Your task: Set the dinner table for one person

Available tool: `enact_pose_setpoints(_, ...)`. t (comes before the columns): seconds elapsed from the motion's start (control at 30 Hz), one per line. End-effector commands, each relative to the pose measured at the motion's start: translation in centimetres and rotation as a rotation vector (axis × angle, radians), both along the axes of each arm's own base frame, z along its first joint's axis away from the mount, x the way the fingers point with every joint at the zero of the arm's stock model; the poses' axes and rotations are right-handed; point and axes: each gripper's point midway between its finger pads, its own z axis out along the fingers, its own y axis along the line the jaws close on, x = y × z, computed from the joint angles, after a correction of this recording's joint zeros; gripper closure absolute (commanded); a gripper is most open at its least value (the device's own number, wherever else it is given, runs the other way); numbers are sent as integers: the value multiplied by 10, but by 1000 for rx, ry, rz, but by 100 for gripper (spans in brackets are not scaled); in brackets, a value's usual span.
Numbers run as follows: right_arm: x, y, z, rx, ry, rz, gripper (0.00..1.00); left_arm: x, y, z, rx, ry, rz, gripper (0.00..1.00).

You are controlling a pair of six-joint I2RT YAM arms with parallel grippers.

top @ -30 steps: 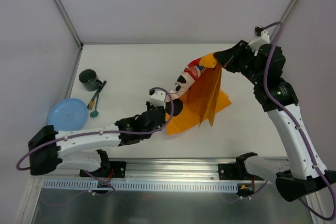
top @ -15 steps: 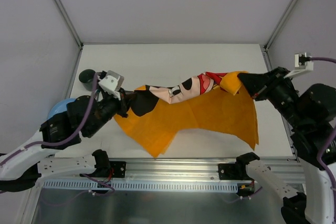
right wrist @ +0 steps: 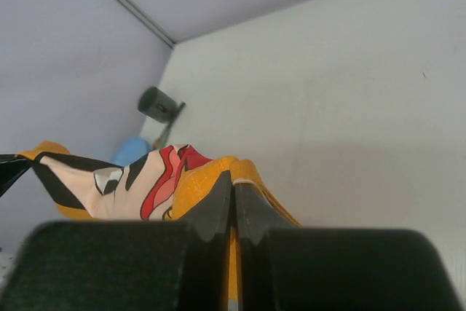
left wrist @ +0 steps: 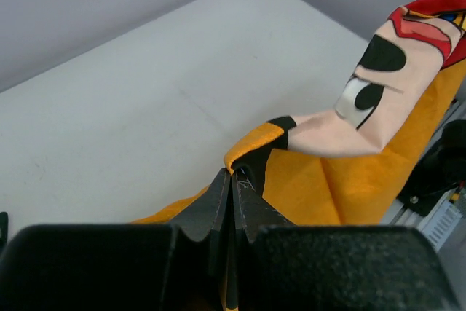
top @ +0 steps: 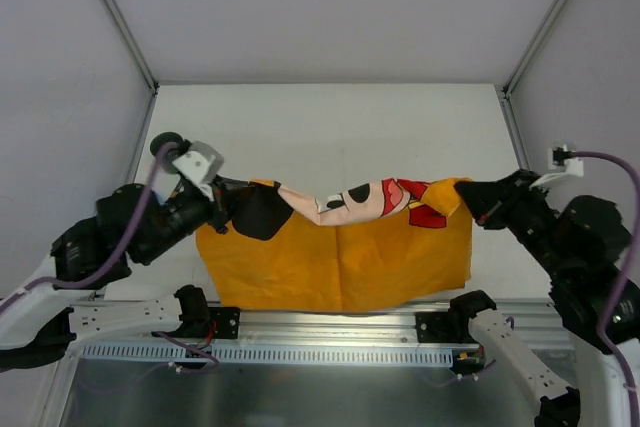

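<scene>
Grey walls box in the white dinner table (top: 330, 122), which runs from the near rail (top: 330, 325) to the back wall. We have the orange mouse placemat (top: 340, 272) stretched between both arms above the table's near edge, hanging like a curtain. Its top hem sags and folds over so the print shows as a strip. Its lower hem looks to reach the rail. Left gripper (top: 226, 209) has its fingers clamped on the left top corner, and right gripper (top: 466, 197) is pinched on the right top corner. Both wrist views show cloth squeezed between closed tips. Blue plate (right wrist: 133, 149) and dark mug (top: 163, 143) sit far left, apart from the cloth. Step in hand, we reckon: laying the mat. Next move calls for carrying both corners away from us in step, keeping tension, then lowering it flat before letting go
</scene>
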Motion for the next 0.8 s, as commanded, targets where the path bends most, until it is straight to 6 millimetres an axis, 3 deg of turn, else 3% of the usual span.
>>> enact_pose_setpoints(0.0, 33, -1, -52, -49, 127, -70, 100, 13, -38, -48, 155, 35, -36, 100)
enact_pose_setpoints(0.03, 46, 4, -76, -65, 167, -75, 100, 19, -52, -65, 176, 48, -38, 100)
enact_pose_setpoints(0.13, 68, 8, -107, -75, 211, -95, 100, 37, -77, -105, 218, 115, -29, 100)
enact_pose_setpoints(0.17, 76, 10, -131, -98, 261, -100, 100, 43, -82, -117, 222, 141, -24, 100)
enact_pose_setpoints(0.2, 83, 6, -140, -113, 273, -138, 100, 49, -86, -128, 220, 170, -22, 100)
enact_pose_setpoints(0.23, 90, 5, -145, -122, 270, -153, 100, 62, -88, -157, 240, 242, -6, 100)
enact_pose_setpoints(0.27, 97, 4, -163, -148, 305, -168, 100, 73, -93, -161, 211, 248, 17, 100)
enact_pose_setpoints(0.33, 108, -2, -173, -179, 315, -209, 100, 97, -90, -195, 255, 305, 94, 100)
enact_pose_setpoints(0.4, 120, -2, -190, -214, 341, -229, 100, 116, -93, -211, 260, 311, 147, 100)
enact_pose_setpoints(0.43, 124, -2, -195, -222, 352, -236, 100, 125, -97, -235, 306, 346, 161, 100)
enact_pose_setpoints(0.5, 135, -1, -210, -242, 368, -248, 100, 143, -102, -248, 312, 348, 184, 100)
enact_pose_setpoints(0.53, 139, -2, -216, -251, 377, -257, 100, 151, -106, -266, 352, 365, 190, 100)
enact_pose_setpoints(0.6, 149, -4, -227, -272, 380, -280, 100, 170, -110, -273, 351, 344, 211, 100)
enact_pose_setpoints(0.63, 154, -5, -238, -289, 404, -292, 100, 177, -111, -291, 396, 354, 212, 100)
enact_pose_setpoints(0.7, 167, -5, -244, -299, 393, -309, 100, 196, -111, -295, 410, 341, 230, 100)
enact_pose_setpoints(0.73, 172, -5, -259, -322, 428, -312, 100, 203, -110, -312, 457, 355, 231, 100)
enact_pose_setpoints(0.77, 177, -6, -264, -333, 436, -325, 100, 210, -110, -317, 476, 357, 235, 100)
